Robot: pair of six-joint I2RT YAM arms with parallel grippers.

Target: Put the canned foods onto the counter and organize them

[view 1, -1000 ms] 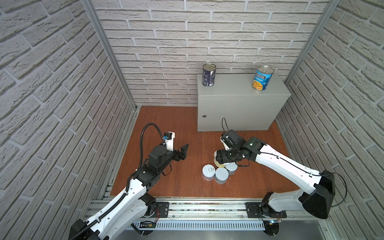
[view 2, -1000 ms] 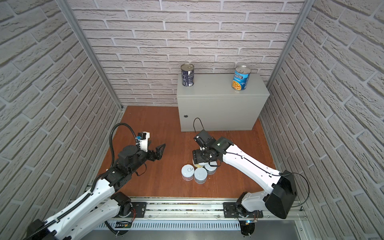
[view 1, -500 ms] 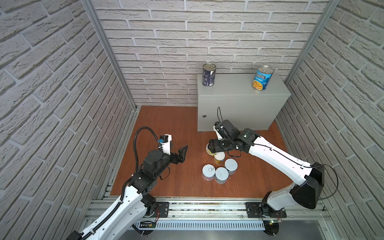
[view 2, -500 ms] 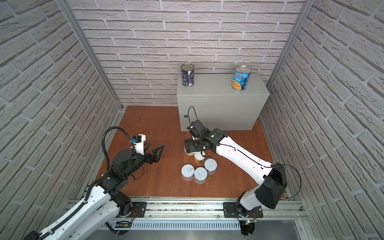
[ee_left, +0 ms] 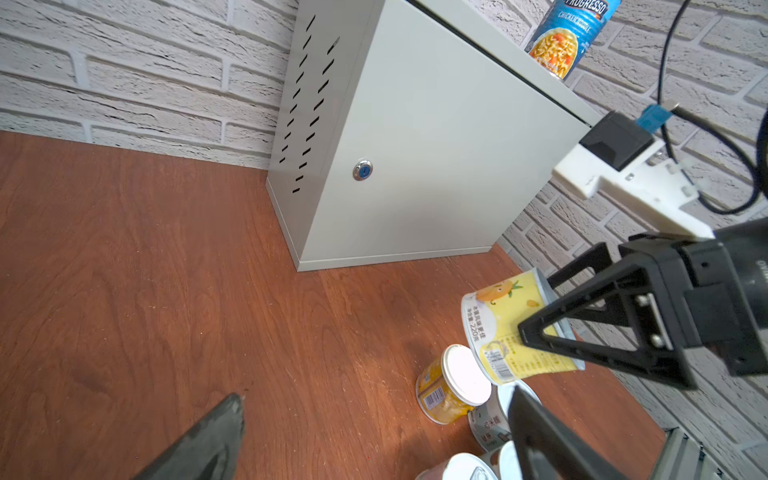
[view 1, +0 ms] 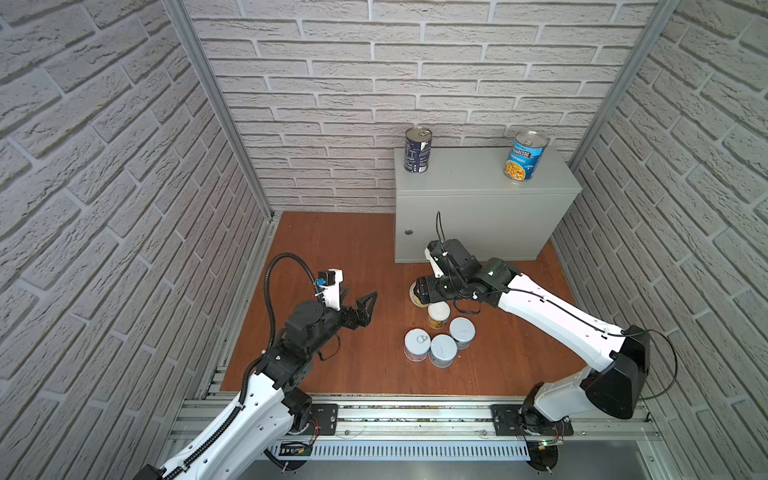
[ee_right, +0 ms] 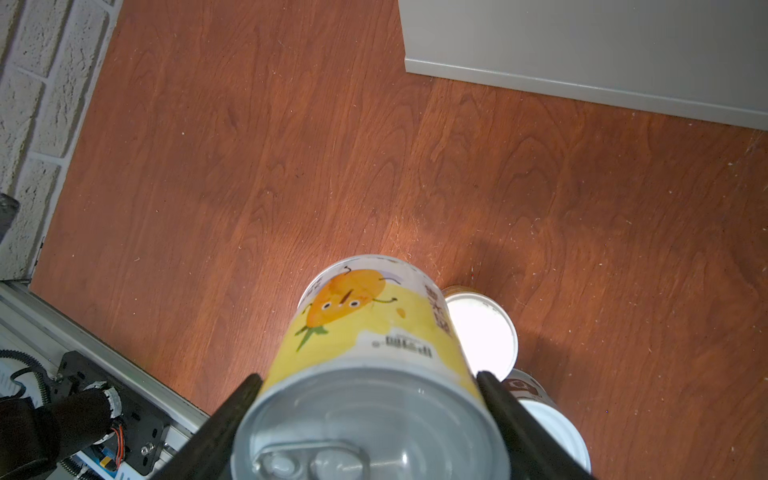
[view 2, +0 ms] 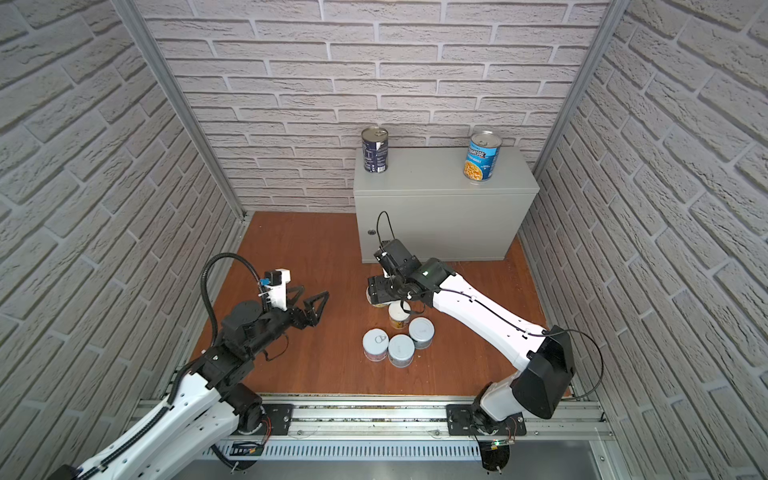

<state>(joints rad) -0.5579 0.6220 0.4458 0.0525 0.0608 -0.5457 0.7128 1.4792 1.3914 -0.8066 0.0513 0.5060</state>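
My right gripper [view 1: 423, 291] [ee_right: 368, 388] is shut on a short yellow can [ee_right: 374, 332] [ee_left: 511, 328] and holds it tilted above the wooden floor, in front of the grey counter [view 1: 478, 183] [view 2: 432, 174]. On the counter's top stand a dark navy can [view 1: 417, 150] at the left and a blue Progresso can [view 1: 525, 157] at the right. A small yellow can with a white lid [view 1: 438, 316] and three grey-topped cans [view 1: 443, 350] sit clustered on the floor below the held can. My left gripper [view 1: 359, 301] [ee_left: 374, 436] is open and empty, left of the cluster.
Brick walls close in the cell on three sides. The counter's front with its round lock [ee_left: 362, 170] stands just behind the right gripper. A metal rail [view 1: 415, 415] runs along the front edge. Bare floor [view 1: 332, 249] lies left of the counter.
The right gripper has risen from the can cluster and moved toward the counter with the yellow can in it. The left arm has shifted slightly, gripper still open.
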